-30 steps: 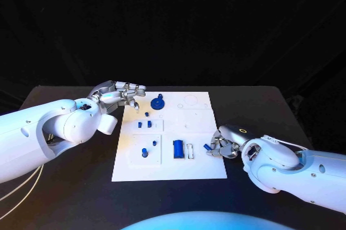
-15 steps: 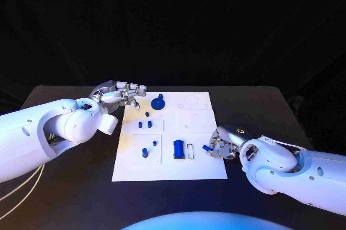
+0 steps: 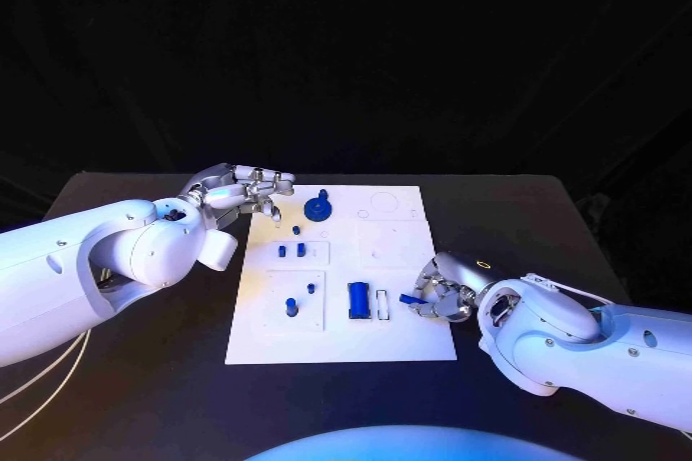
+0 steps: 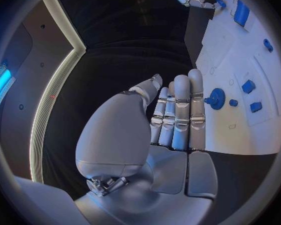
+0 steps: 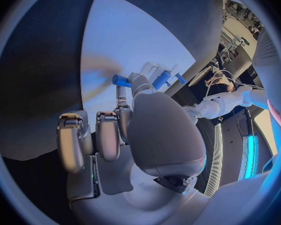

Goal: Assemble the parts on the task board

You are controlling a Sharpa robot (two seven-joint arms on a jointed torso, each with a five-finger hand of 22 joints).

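The white task board lies mid-table. At its near right edge my right hand pinches a small blue part in its fingertips, just right of a narrow slot and a blue block. In the right wrist view the same blue part sticks out from the fingertips of the right hand above the board. My left hand hovers by the board's far left corner and holds nothing. Its fingers are straight, close to the blue gear, which also shows in the head view.
Small blue pegs stand in a raised square on the board's left side, and two more parts sit in the square nearer me. Round outlines mark the board's far right part. Black table surrounds the board.
My right hand has edged left over the board with the small blue part, closer to the slot beside the blue block. The left hand has hardly moved.
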